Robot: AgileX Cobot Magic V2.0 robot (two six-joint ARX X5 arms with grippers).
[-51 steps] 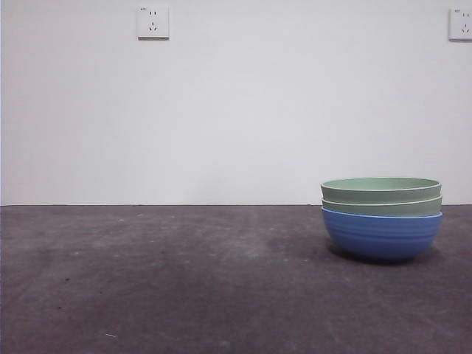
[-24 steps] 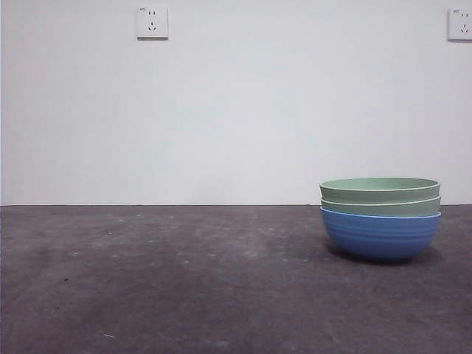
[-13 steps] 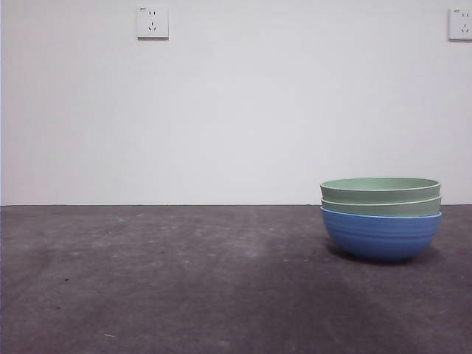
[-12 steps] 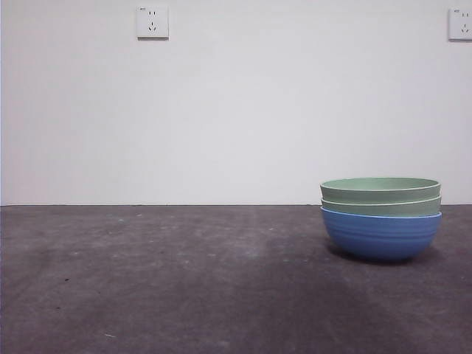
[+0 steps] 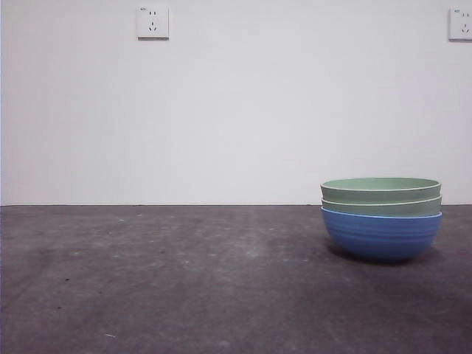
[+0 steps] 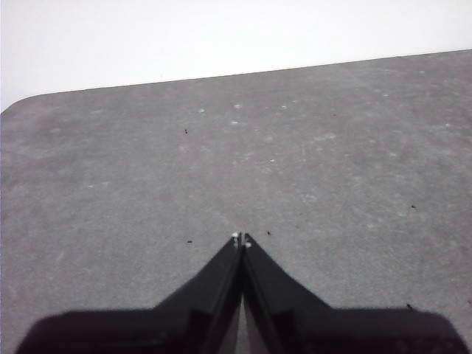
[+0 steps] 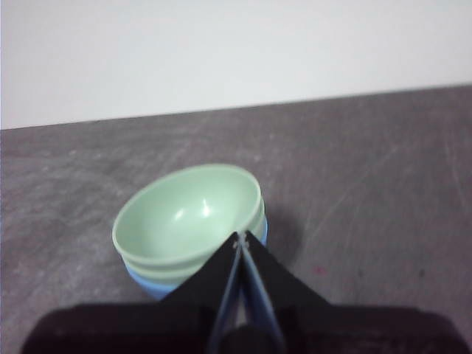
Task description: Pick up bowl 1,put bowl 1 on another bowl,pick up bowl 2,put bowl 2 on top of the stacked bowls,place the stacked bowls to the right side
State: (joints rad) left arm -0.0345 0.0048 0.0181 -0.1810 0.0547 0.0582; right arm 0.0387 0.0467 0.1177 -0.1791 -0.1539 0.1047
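The stacked bowls stand on the right of the dark table: a blue ribbed bowl (image 5: 381, 234) at the bottom, a pale green bowl (image 5: 381, 206) nested in it, and a second pale green bowl (image 5: 380, 189) on top. In the right wrist view the top green bowl (image 7: 188, 212) shows its empty inside, with the blue bowl (image 7: 144, 281) peeking out beneath. My right gripper (image 7: 240, 237) is held back in front of the stack, shut and holding nothing. My left gripper (image 6: 241, 239) is shut over bare table, away from the bowls.
The grey table (image 5: 184, 280) runs back to a white wall. Two wall sockets (image 5: 153, 22) (image 5: 461, 23) sit high on that wall. No arm shows in the front view.
The bowls have not moved. Only a faint shadow on the table in front of the stack has faded.
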